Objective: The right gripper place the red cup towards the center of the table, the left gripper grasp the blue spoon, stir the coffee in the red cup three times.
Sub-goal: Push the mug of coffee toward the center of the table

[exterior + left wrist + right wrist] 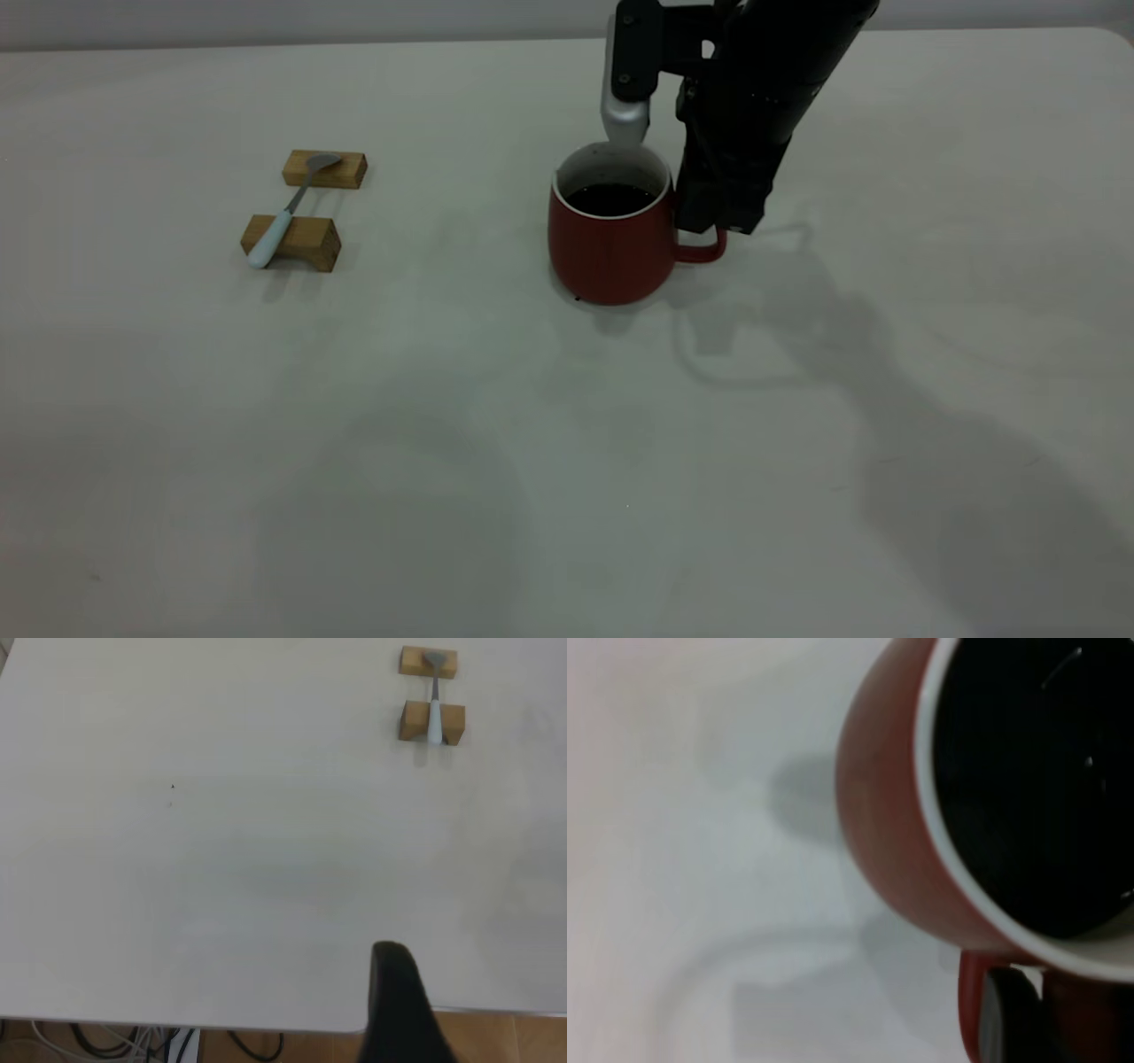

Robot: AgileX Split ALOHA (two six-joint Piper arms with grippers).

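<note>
Pale grey-white tabletop fills the near part of the exterior view; the table (567,496) is crossed only by shadows there. Farther in, near the middle, the red cup (611,239) is seen resting upright on the surface, with the coffee (609,198) lying dark and flat below the white rim. The right gripper (719,217) is positioned at the cup's handle, on the side towards the right arm, and its blocky fingers are closed around the red loop, as is confirmed in the right wrist view, where a dark finger pad sits inside the handle of the red cup (886,833). The placing step is therefore judged to be at or near its end: the cup appears set down, but is not yet released. To the left, well apart from the cup, the blue spoon (288,213) is laid across two tan wooden blocks (292,241), handle nearer, bowl on the farther block. The left gripper (394,1010) is held back at the table edge, far from the spoon (434,700); only one dark finger is shown, so its opening cannot be told. The next move is judged to call for release of the handle, a clear withdrawal of the right arm, and an approach by the left gripper to the raised spoon handle between the blocks.
</note>
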